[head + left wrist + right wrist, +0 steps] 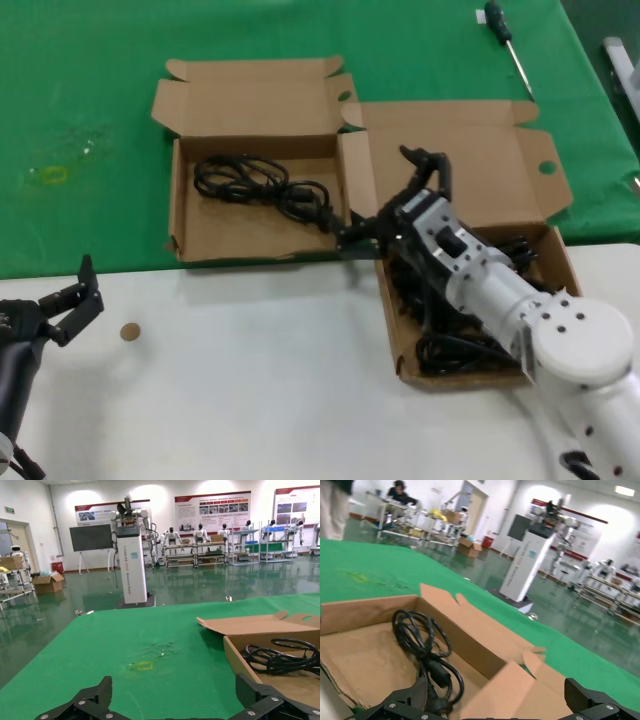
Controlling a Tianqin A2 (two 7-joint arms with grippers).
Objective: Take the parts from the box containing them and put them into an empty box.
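One cord bundle (262, 186) already lies in the narrower box (250, 235) on the green tabletop (90, 120); that transfer appears done. Several more cords (445, 345) remain heaped in the wider box (565, 265), so by my judgement most of the work is left. The right tool (395, 195) hangs over the boxes' shared edge, fingers spread wide, gripping nothing. The left tool (70, 300) waits well apart over the white tabletop edge, fingers parted, empty.

Green-clothed table (90, 90): two boxes, screwdriver (507, 42)
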